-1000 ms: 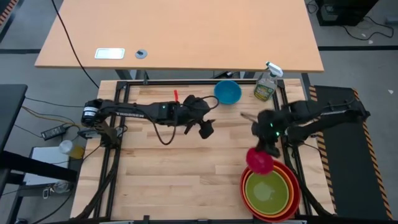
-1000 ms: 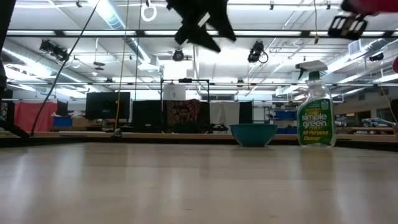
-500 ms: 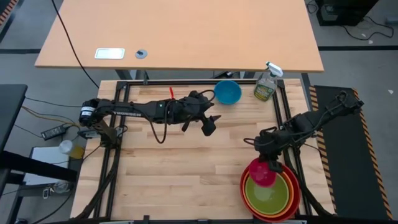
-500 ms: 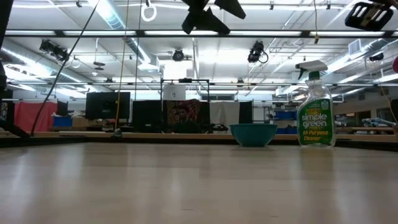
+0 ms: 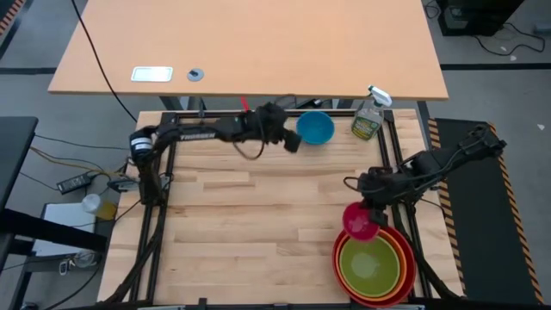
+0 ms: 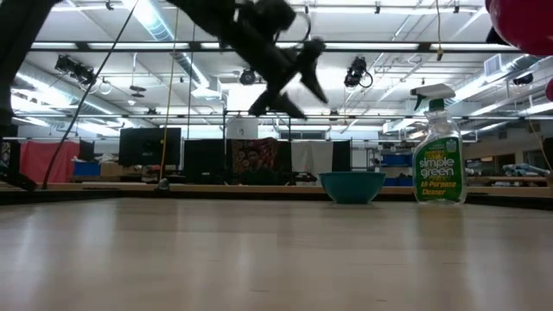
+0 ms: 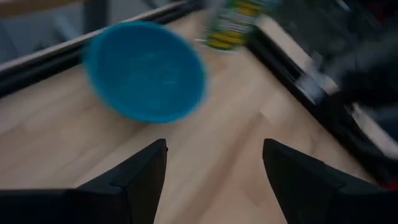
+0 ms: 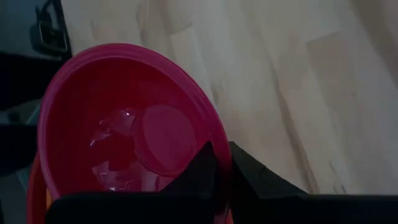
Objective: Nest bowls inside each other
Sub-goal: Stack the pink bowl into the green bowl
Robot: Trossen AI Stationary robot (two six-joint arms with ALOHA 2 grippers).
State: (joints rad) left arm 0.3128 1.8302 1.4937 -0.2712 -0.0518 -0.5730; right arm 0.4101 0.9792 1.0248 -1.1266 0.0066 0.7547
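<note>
Left end effector [image 7: 214,165] (fingers spread) moving toward blue bowl [image 5: 315,127]; right grips upright magenta bowl [image 5: 361,221].

The table [image 5: 250,215] surface is pale wood in butcher-block strips, smooth with a satin finish; its frame is matt black metal. The desk [image 5: 258,47] behind it is a smooth, matt, light-brown laminate-like board. The blue bowl [image 5: 315,127], magenta-pink bowl [image 5: 361,220], lime green bowl [image 5: 372,264], orange bowl [image 5: 401,251] and red bowl [image 5: 411,267] are glossy, smooth plastic; the magenta-pink bowl shows bright reflections inside. The spray bottle [image 6: 438,160] is clear plastic with a glossy printed label. Both arms are matt dark.
</note>
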